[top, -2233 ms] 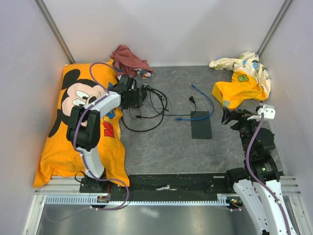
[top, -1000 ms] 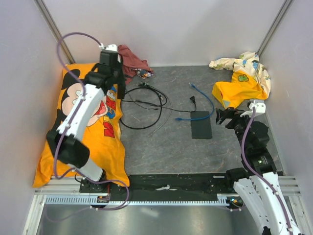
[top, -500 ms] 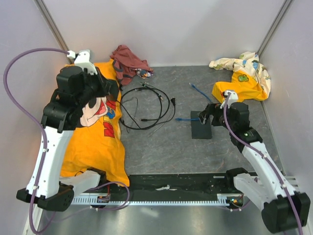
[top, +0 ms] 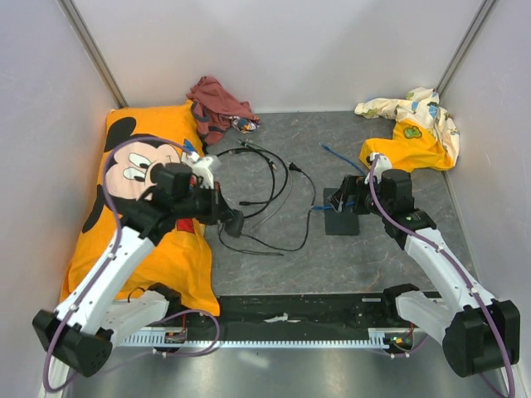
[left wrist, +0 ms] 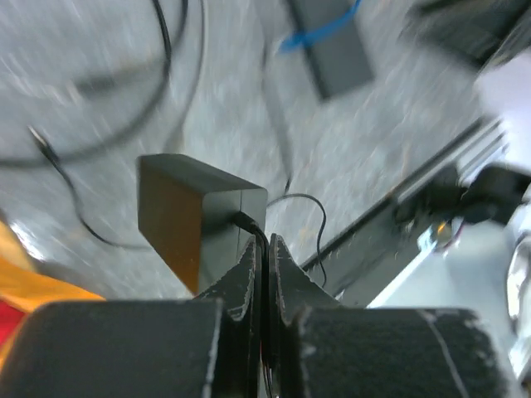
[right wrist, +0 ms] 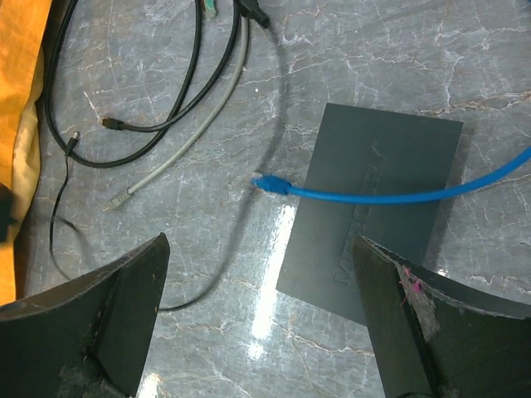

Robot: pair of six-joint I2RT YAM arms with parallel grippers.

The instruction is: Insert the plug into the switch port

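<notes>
The left gripper (left wrist: 265, 245) is pressed together, pinching the thin cord (left wrist: 249, 222) of a black brick (left wrist: 195, 220) near the orange cloth (top: 141, 249). The right gripper (right wrist: 259, 240) hangs spread wide above the flat black switch (right wrist: 373, 207), whose port cannot be made out. 1 blue cable (right wrist: 398, 196) lies across the switch, its plug (right wrist: 267, 183) just past the edge on the table (right wrist: 207, 249).

A flat box (right wrist: 373, 207), matte charcoal-black, on a grey marbled table (right wrist: 348, 50); a blue cable (right wrist: 398, 196) crosses the box; left of the box, black cables (right wrist: 93, 162), one pale grey cable (right wrist: 172, 162), and a black adapter brick (left wrist: 178, 215) on a black cord (left wrist: 251, 225); farther left, an orange pillow (top: 166, 257) with cartoon-mouse print; beyond the box, a maroon cloth (top: 220, 99) and a cream-and-orange cloth (top: 415, 124).
</notes>
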